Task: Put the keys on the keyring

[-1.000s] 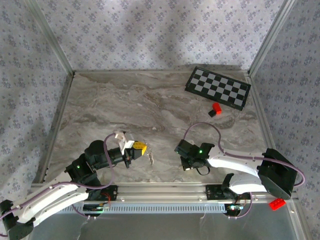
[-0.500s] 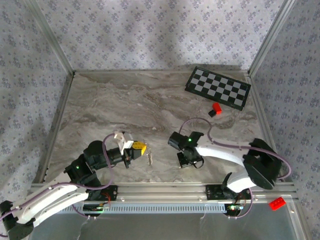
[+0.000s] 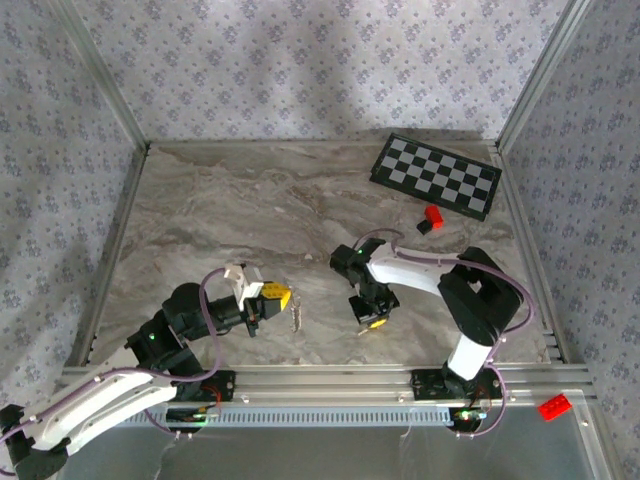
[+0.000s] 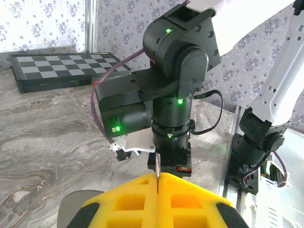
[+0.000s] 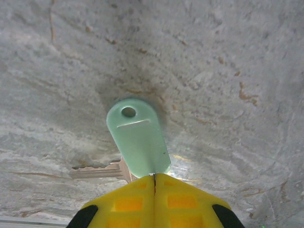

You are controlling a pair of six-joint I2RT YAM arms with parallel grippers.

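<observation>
My left gripper [image 3: 283, 296] hovers over the near-left of the marble table, shut on the keyring [image 3: 297, 317], whose thin silvery chain hangs off its yellow tips. In the left wrist view the gripper [image 4: 157, 176] pinches a thin metal loop [image 4: 157, 166] edge-on, with the right arm's wrist directly beyond it. My right gripper [image 3: 373, 322] points down at the table a short way to the right. In the right wrist view the gripper [image 5: 155, 176] is shut on the end of the key's mint-green head [image 5: 137, 137], just above the table. A silver blade [image 5: 97, 170] sticks out to the left beneath the head.
A chessboard [image 3: 436, 176] lies at the back right with a small red block [image 3: 434, 215] in front of it. Another red block [image 3: 553, 406] sits beyond the metal rail [image 3: 330, 378] at the near right. Patterned walls close in the table on three sides.
The right arm has folded up and swung its wrist left and away from the rail, the gripper now pointing down at the table. The left gripper has barely moved.
</observation>
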